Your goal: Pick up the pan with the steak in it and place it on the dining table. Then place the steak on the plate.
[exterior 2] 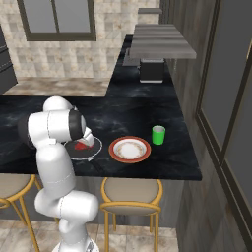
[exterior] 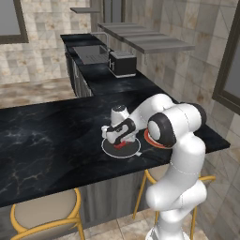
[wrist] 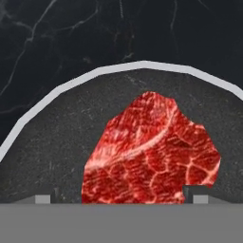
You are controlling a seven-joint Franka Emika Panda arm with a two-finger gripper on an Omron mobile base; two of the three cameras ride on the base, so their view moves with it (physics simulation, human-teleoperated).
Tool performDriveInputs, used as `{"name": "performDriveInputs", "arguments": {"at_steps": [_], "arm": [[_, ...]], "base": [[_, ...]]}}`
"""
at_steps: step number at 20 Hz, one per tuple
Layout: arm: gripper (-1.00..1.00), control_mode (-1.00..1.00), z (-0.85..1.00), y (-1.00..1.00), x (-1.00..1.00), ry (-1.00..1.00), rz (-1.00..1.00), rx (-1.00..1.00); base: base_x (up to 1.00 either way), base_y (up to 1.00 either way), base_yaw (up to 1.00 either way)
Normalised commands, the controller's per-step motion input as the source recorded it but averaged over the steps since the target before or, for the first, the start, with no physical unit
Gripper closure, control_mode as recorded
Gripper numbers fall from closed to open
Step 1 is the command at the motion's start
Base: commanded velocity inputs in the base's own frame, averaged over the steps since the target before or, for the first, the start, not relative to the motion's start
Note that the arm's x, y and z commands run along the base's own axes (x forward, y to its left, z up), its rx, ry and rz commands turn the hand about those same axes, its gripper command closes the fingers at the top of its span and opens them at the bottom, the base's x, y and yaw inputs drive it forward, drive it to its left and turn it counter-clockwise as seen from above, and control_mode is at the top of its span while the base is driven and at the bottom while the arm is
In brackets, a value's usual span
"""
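The black pan (exterior: 132, 151) with its pale rim (wrist: 71, 83) rests on the dining table (exterior: 47, 140) near the front edge. The red marbled steak (wrist: 147, 152) lies inside it, also seen as a red patch (exterior 2: 80, 145). My gripper (exterior: 121, 140) points down into the pan, just over the meat. In the hand view the gripper (wrist: 121, 199) is open, its fingertips (wrist: 43, 198) standing wide apart at either side of the steak's near end. The red-rimmed plate (exterior 2: 130, 149) lies on the table right of the pan (exterior 2: 93, 147), partly hidden by my arm in the left base view.
A green cup (exterior 2: 158, 134) stands beyond the plate, to its right. Stools with yellow legs (exterior 2: 130, 194) sit under the table's front edge. A toaster (exterior: 123, 63) and a sink (exterior: 89, 52) are on the far worktop under a grey shelf (exterior: 145, 40).
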Motion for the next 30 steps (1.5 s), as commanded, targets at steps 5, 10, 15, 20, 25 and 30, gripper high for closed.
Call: {"name": "performDriveInputs", "arguments": {"at_steps": [5,10,15,20,25,30], "arm": [[-1.00,-1.00,-0.35,-0.04,-0.16,0.00,-0.06,0.00],[-1.00,-1.00,-0.34,-0.05,-0.27,0.01,-0.09,0.00],[-1.00,-1.00,0.01,0.00,-0.07,-0.01,-0.01,0.02],[-1.00,-1.00,0.17,-0.01,-0.10,-0.02,-0.08,0.06],[-1.00,-1.00,0.04,0.00,-0.11,0.00,-0.04,0.02],[-1.00,-1.00,-0.06,0.00,-0.01,0.02,0.00,0.00]], "base": [[0.00,0.00,0.00],[0.00,0.00,0.00],[0.00,0.00,0.00],[0.00,0.00,0.00],[0.00,0.00,0.00],[0.00,0.00,0.00]]}}
